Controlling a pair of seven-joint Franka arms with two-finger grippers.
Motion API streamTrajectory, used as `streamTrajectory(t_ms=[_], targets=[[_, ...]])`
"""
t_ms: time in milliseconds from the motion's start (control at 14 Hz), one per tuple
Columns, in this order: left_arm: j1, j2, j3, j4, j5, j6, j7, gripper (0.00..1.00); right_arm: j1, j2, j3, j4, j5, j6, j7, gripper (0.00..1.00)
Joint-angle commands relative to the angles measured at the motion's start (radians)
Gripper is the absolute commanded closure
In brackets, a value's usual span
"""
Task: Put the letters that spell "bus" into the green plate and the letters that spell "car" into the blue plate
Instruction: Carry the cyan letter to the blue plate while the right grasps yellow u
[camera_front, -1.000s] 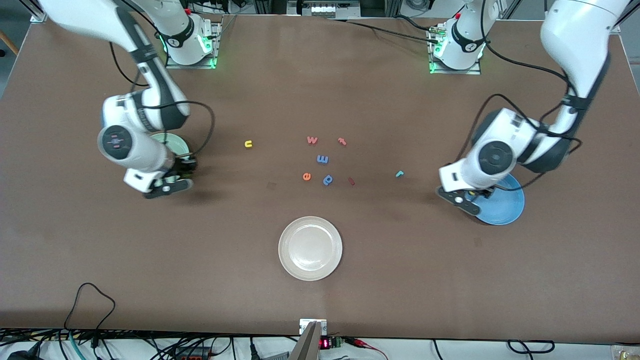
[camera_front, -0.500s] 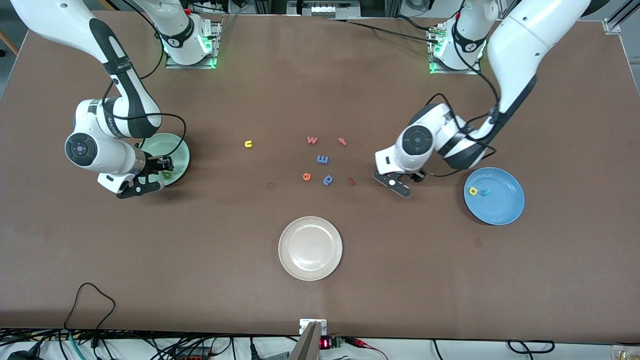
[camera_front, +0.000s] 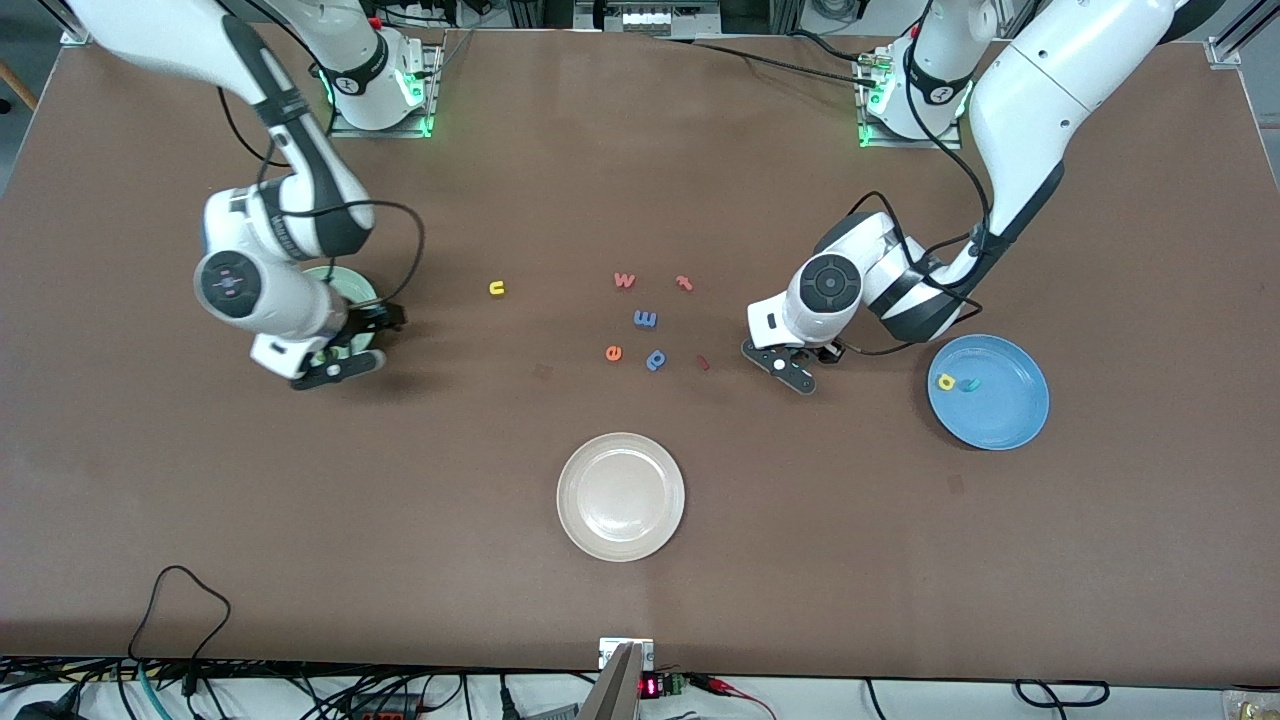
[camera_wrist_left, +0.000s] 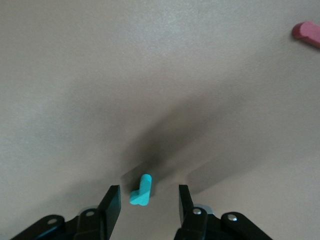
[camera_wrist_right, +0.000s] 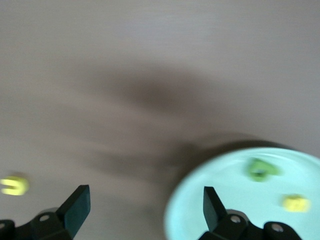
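While the left gripper (camera_wrist_left: 145, 200) hangs low over the table with its fingers (camera_wrist_left: 111, 204) spread narrowly around the teal "r" (camera_wrist_left: 141, 190), not touching it, the right gripper (camera_wrist_right: 145, 205) stands wide apart at the green plate (camera_wrist_right: 225, 200), which holds the green "b" (camera_wrist_right: 261, 169) and yellow "s" (camera_wrist_right: 295, 202). On the blue plate (camera_front: 1005, 415) lie the yellow "a" (camera_front: 945, 381) and teal "c" (camera_front: 969, 384); the yellow "u" (camera_front: 496, 288) rests on the table.
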Motion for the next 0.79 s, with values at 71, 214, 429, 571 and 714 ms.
streamTrajectory(t_ms=[71, 214, 429, 571, 714], targets=[[0.008, -0.006, -0.003, -0.011, 0.068, 0.013, 0.01, 0.49, 0.033, -0.03, 0.101, -0.121, 0.002, 0.144, 0.213, 0.05], [0.008, 0.007, -0.003, -0.011, 0.075, 0.014, 0.009, 0.51, 0.085, -0.029, 0.101, -0.121, 0.002, 0.146, 0.25, 0.29], [0.006, 0.008, -0.003, -0.017, 0.076, 0.017, 0.009, 0.6, 0.15, -0.026, 0.101, -0.126, 0.002, 0.146, 0.298, 0.52], [-0.002, 0.008, -0.003, -0.016, 0.075, 0.017, 0.009, 0.81, 0.178, -0.015, 0.101, -0.129, 0.0, 0.149, 0.315, 0.52], [-0.002, 0.007, -0.003, -0.013, 0.075, 0.017, 0.0, 0.96, 0.185, -0.001, 0.101, -0.137, 0.0, 0.163, 0.317, 0.52]])
